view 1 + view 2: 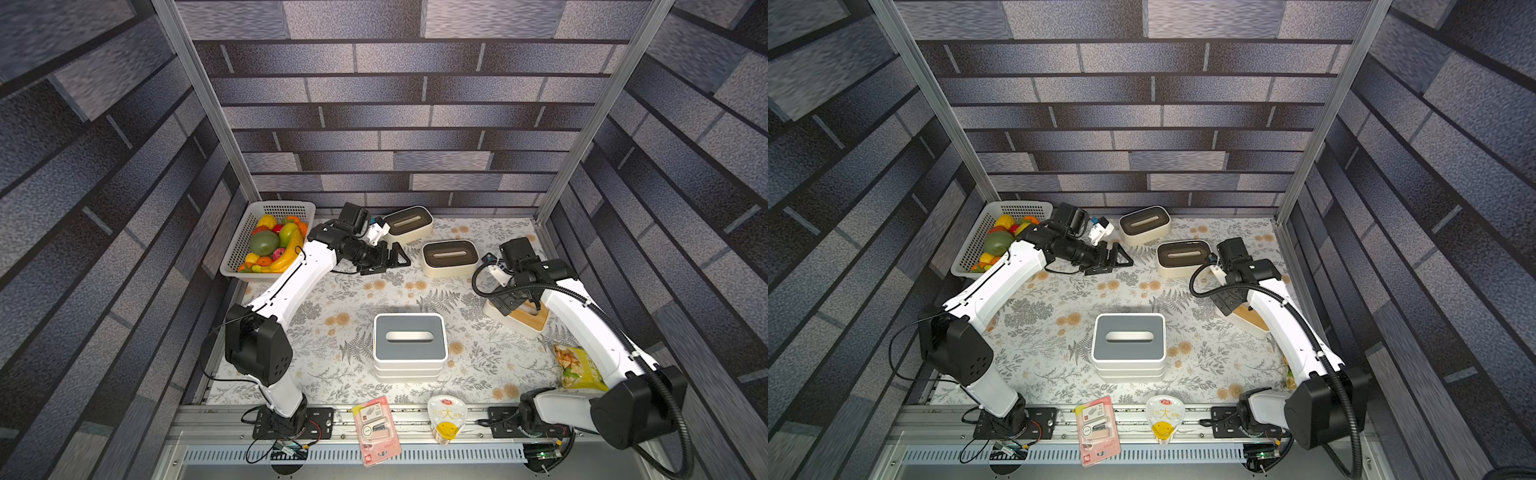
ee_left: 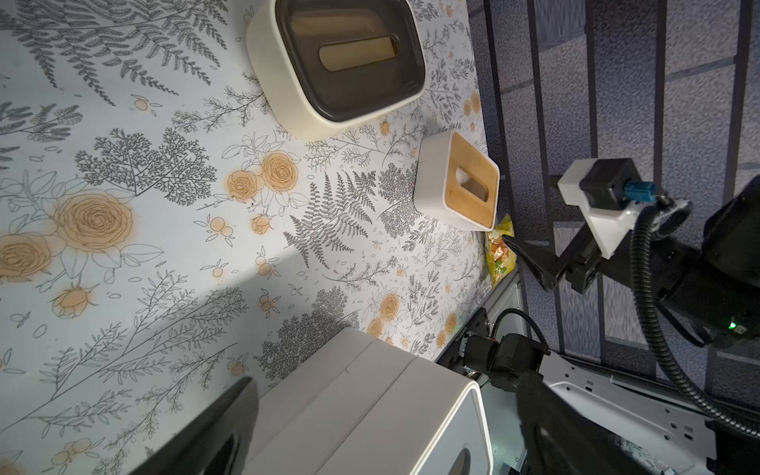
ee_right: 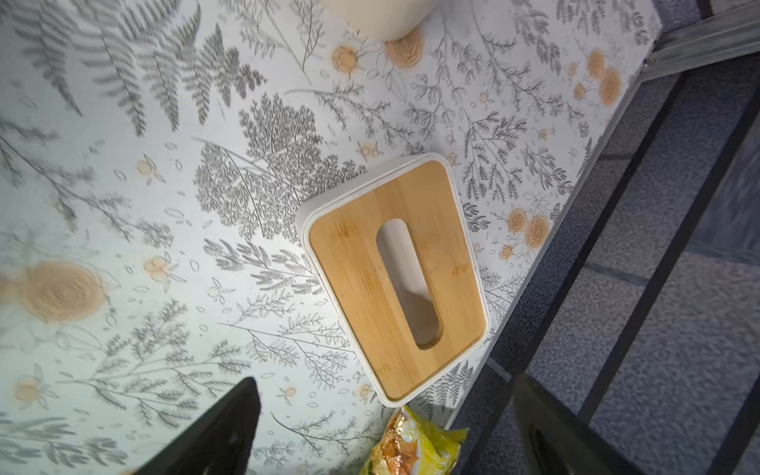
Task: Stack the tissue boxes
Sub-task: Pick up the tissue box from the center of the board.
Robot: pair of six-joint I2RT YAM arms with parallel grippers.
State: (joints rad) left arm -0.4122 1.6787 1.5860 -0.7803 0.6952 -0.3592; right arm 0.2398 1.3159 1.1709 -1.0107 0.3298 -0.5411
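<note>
Flowered tabletop: grey-lidded stack stands centre-front. I've got the right gripper spread above the wood-lidded box at the right edge, presumably next; left gripper spread, empty.

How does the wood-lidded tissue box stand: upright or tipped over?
Upright: the wood-lidded tissue box rests flat on the tablecloth, lid and slot facing up.

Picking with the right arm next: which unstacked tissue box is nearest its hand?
The wood-lidded box, beside the right hand; the two brown-lidded boxes sit farther back.
</note>
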